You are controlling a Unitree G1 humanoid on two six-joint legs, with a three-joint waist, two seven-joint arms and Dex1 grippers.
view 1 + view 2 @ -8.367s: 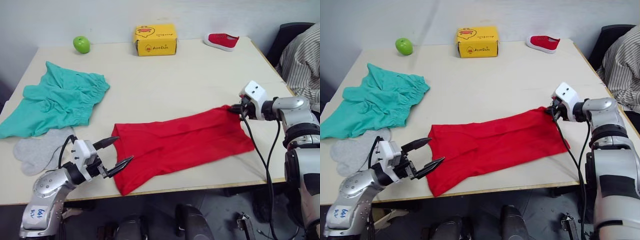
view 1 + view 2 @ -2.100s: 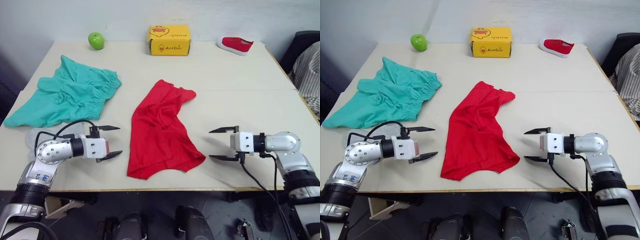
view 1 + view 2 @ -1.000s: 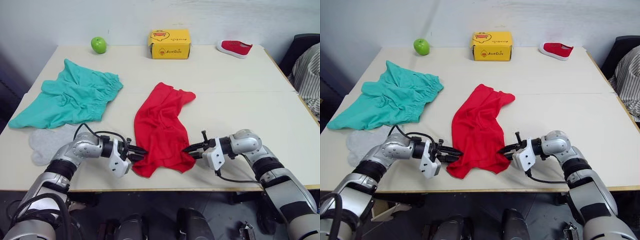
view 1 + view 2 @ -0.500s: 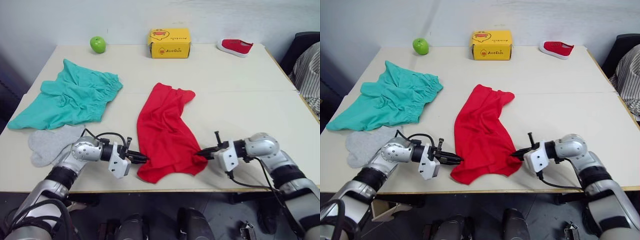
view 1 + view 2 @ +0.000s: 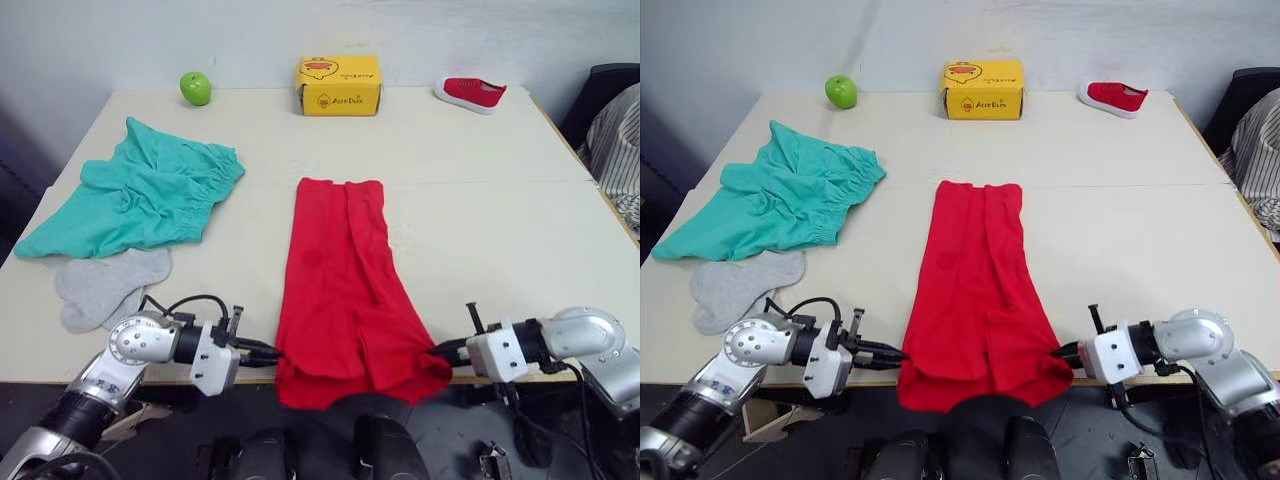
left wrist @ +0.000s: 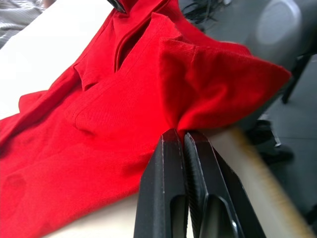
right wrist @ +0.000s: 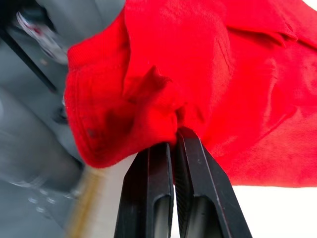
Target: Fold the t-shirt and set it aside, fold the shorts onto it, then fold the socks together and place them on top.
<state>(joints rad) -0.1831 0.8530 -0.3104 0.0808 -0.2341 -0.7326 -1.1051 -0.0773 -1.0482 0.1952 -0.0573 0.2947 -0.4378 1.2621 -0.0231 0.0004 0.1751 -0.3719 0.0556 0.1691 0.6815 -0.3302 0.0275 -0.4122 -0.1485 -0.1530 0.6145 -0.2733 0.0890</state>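
Your left claw (image 5: 268, 354) and right claw (image 5: 440, 352) are both clamped tight on the near corners of the t-shirt (image 5: 340, 285), a long strip at center frame overhanging the tabletop's (image 5: 480, 210) near edge. The shorts (image 5: 140, 195) lie at left, the socks (image 5: 105, 285) just below them.

t-shirt (image 5: 345, 290): red, folded into a long strip, running near to far, near end over the surface edge
shorts (image 5: 135, 198): teal, rumpled, far left
socks (image 5: 105, 287): grey, flat, overlapping, near left
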